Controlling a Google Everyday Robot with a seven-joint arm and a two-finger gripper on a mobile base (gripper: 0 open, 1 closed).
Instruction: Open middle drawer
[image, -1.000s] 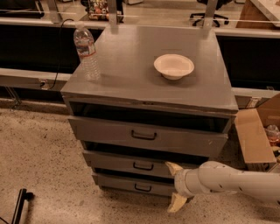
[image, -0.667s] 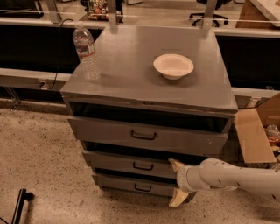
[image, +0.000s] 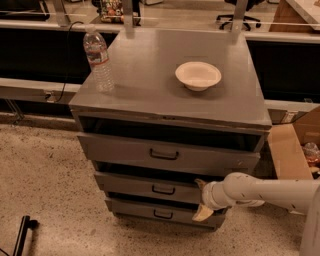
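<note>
The middle drawer sits second of 3 grey fronts in the desk, below the taller top drawer and above the shorter bottom drawer. Its front looks close to flush with its neighbours, so the pull appears not yet made. Its small black loop handle is centred on the front with its long axis horizontal. The gripper hangs at the right part of that same front, at the handle's height but clearly to its right. The pale fingers are spread wide, 1 above the other, the upper near the drawer's top edge and the lower down by the bottom drawer. That vertical spread suits a horizontal loop, but the coming move is likely a pull outward from here, at the front's right part. The white arm reaches in from the right. On the desk stand a water bottle and a bowl.
</note>
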